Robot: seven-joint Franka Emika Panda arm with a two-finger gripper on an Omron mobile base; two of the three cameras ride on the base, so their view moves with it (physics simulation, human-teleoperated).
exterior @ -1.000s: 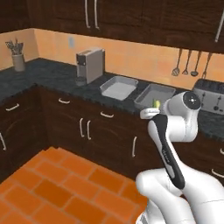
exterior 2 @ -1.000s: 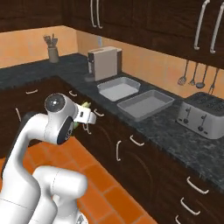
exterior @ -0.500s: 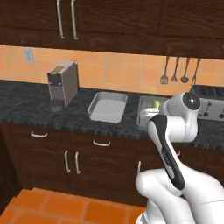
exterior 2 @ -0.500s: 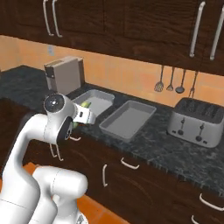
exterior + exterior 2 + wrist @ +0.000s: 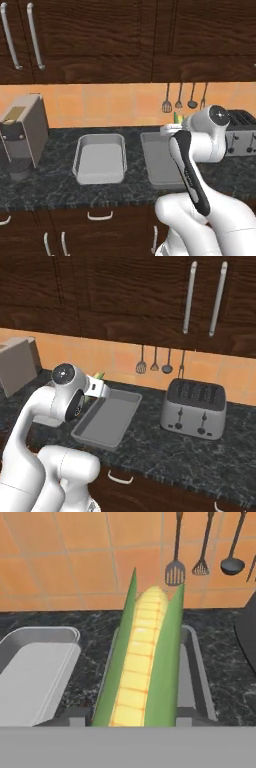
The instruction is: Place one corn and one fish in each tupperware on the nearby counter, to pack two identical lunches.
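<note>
Gripper (image 5: 135, 719) is clamped on one corn (image 5: 141, 662), w/ a dark finger tip (image 5: 76, 716) on each side of the ear's base. In the hand view the ear runs from 6 o'clock up toward 12, yellow kernels down the middle, green husk strips on both flanks. Its green tip also pokes out beside the wrist in the left base view (image 5: 176, 118) and the right base view (image 5: 98, 376).

Two tupperware trays sit side by side on the black counter (image 5: 60, 187), apart w/ a strip of stone between them. Left tray (image 5: 100, 157) is lighter grey; right tray (image 5: 156, 160) is partly behind the arm. From the hand cam the left tray (image 5: 35, 667) lies at about 9 o'clock of the corn, and the right tray (image 5: 192, 667) is straight behind the ear, rims showing on both sides. Corn is in the air over the right tray's near end, not touching it.

Toaster (image 5: 195, 408) stands at 3 o'clock of the right tray (image 5: 107, 418), near but apart. Utensils (image 5: 155, 360) hang on the orange tile wall at 12 o'clock. Coffee machine (image 5: 22, 135) is at 9 o'clock of the left tray.
</note>
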